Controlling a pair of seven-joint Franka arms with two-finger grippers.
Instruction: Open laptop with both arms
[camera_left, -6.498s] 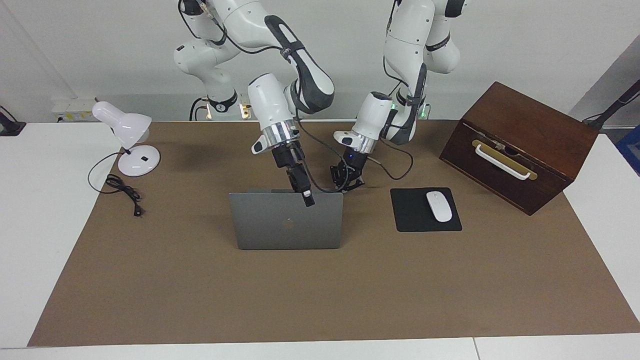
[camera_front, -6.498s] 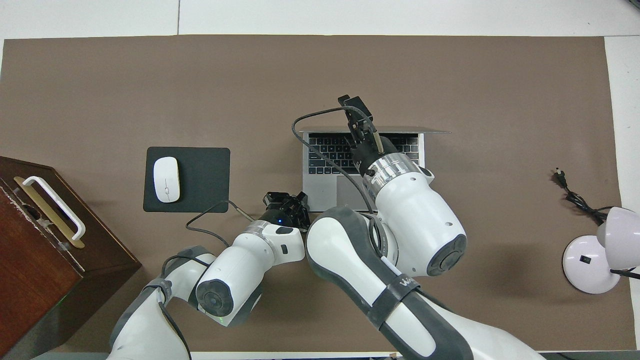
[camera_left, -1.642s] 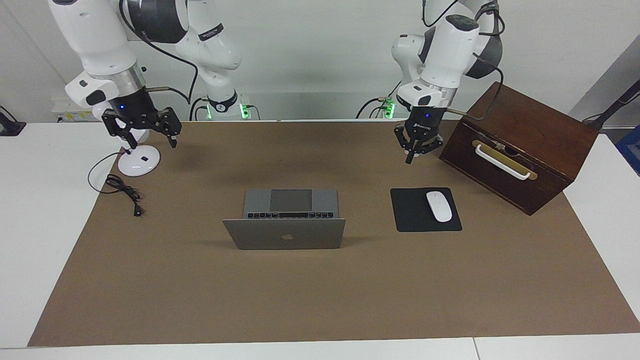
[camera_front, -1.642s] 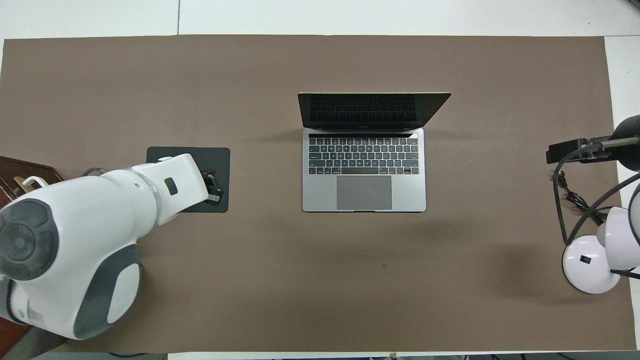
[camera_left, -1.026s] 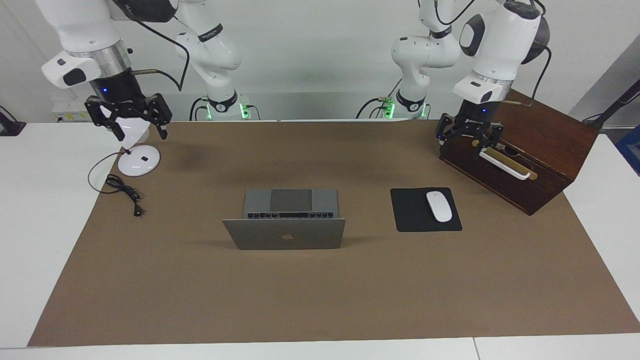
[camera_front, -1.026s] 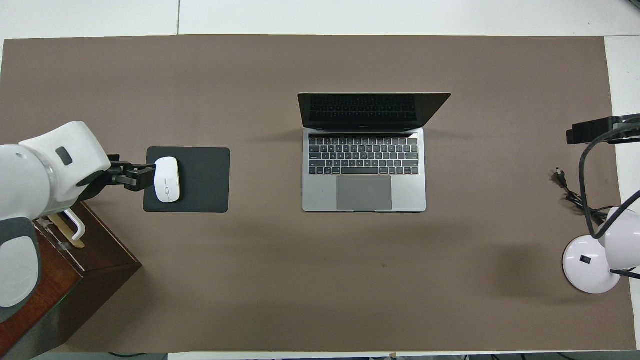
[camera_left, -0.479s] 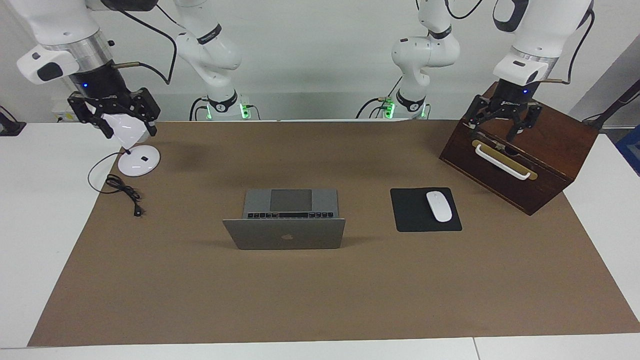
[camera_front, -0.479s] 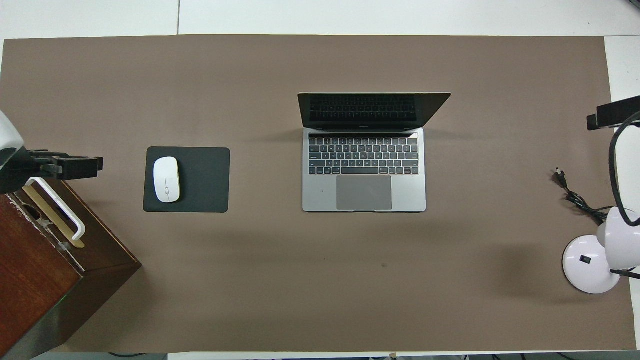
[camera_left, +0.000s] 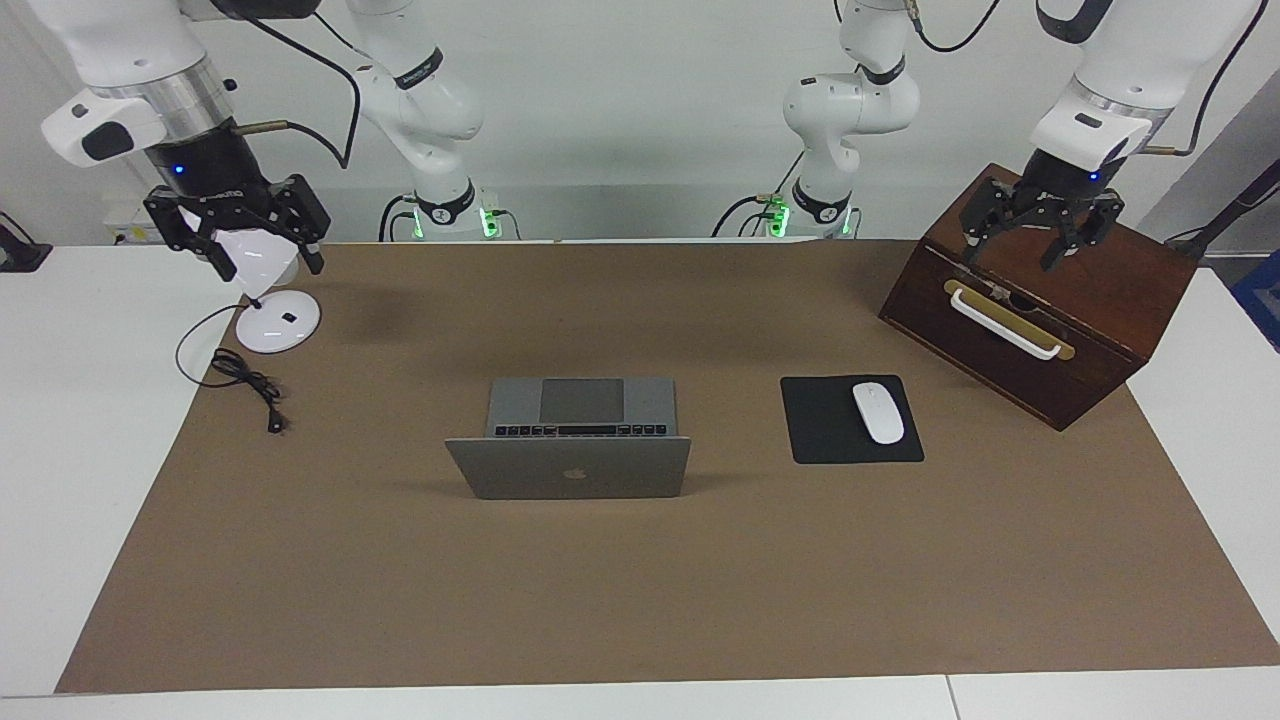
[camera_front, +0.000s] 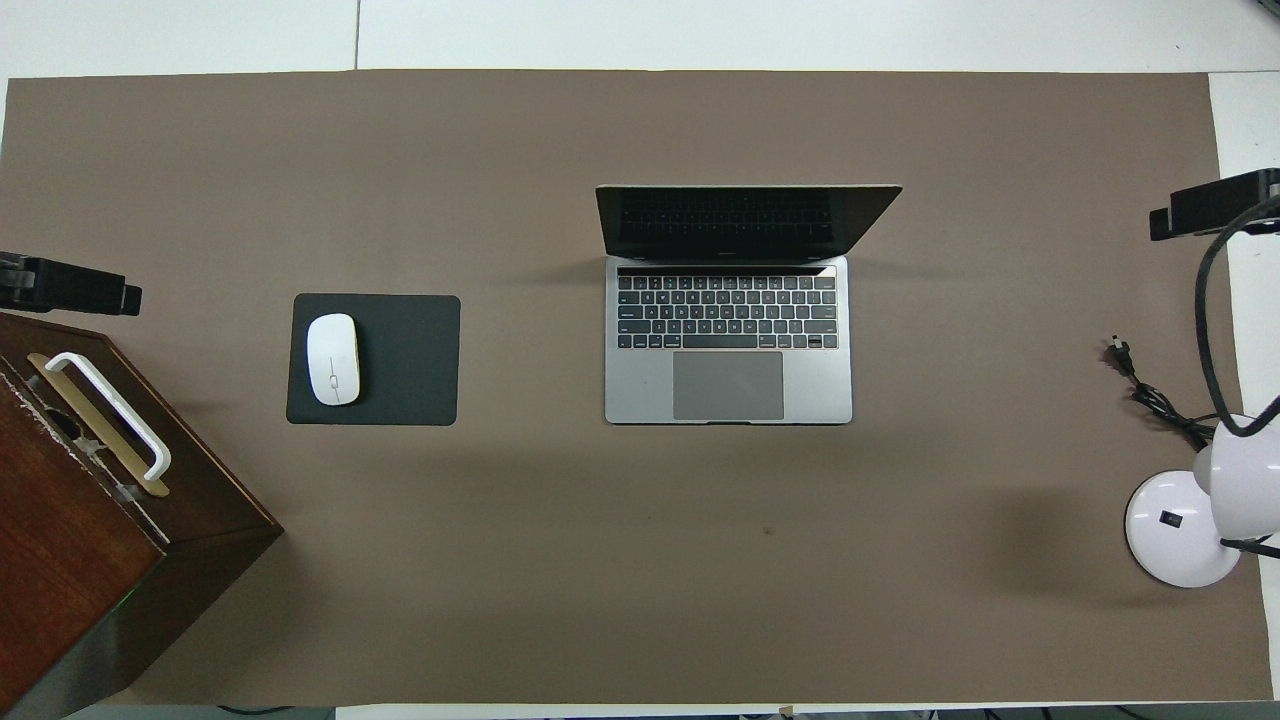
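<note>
The silver-grey laptop stands open in the middle of the brown mat, its lid with the apple logo upright and tilted a little back. Its dark keyboard and trackpad show in the overhead view. My right gripper is open and empty, raised over the white lamp at the right arm's end of the table, and its tip shows in the overhead view. My left gripper is open and empty, raised over the wooden box, and its tip also shows in the overhead view. Neither gripper touches the laptop.
A black mouse pad with a white mouse lies beside the laptop toward the left arm's end. A brown wooden box with a white handle stands there too. A white desk lamp and its cable lie at the right arm's end.
Both arms have drawn away from the open laptop to the table's ends. In the last half second the left gripper rose and moved farther over the box. The right gripper moved a little.
</note>
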